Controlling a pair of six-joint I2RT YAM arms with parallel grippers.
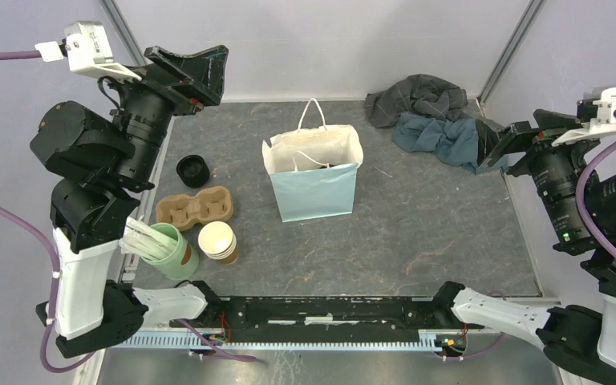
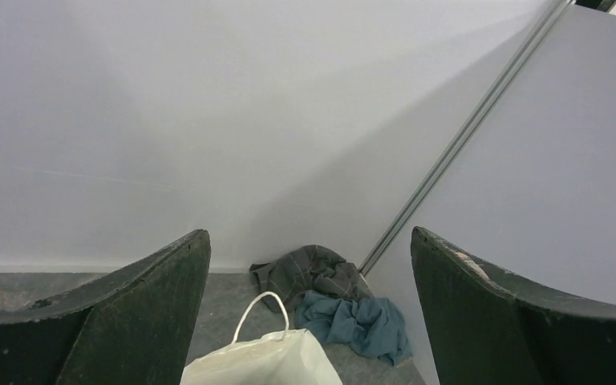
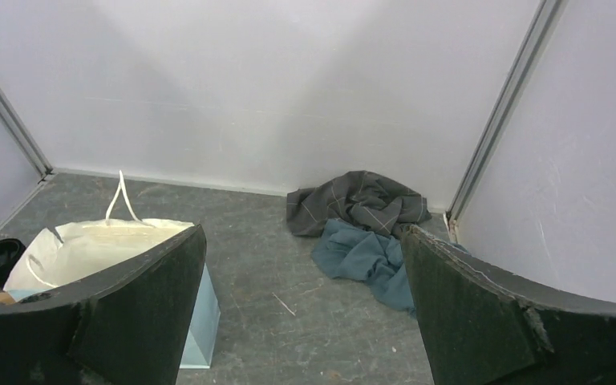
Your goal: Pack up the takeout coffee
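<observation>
Takeout coffee (image 1: 193, 170) beside cup carrier (image 1: 195, 207) — paper bag (image 1: 314, 172) nearby, upright.

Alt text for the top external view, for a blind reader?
An open pale blue paper bag stands centrally; left of it sit a small open black container, a cardboard carrier, stacked brown cups and a green cup of white sticks. The left gripper and right gripper hang open, empty.
</observation>
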